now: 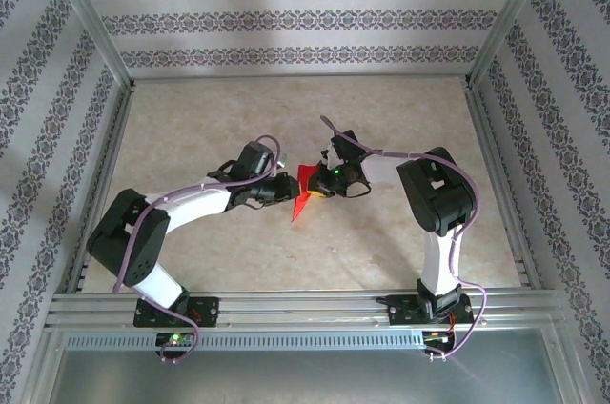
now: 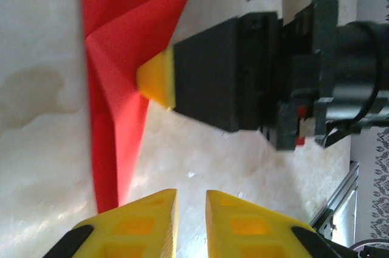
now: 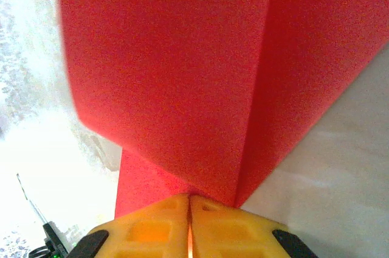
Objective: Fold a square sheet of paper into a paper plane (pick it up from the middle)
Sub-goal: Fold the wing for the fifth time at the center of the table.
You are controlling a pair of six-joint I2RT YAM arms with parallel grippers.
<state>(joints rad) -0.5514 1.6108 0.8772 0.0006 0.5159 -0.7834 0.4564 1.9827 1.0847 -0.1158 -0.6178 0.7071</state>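
Top external view: the red paper (image 1: pixel 303 190) is roughly mid-worktop (image 1: pixel 238 109), folded into a pointy shape with its tip aimed toward the near edge, right between the two tools. The right tool (image 1: pixel 322 187) is clamped on it. On the right wrist cam its yellow fingers (image 3: pixel 158 227) are pressed together on a fold of the sheet, with a crease running up from the pinch. The left tool (image 1: pixel 289 185) sits just beside the paper on the left. On the left wrist cam its fingers (image 2: pixel 146 224) are only a crack apart with nothing between them, and the paper's edge passes just to one side. Can't tell if the paper touches the worktop.
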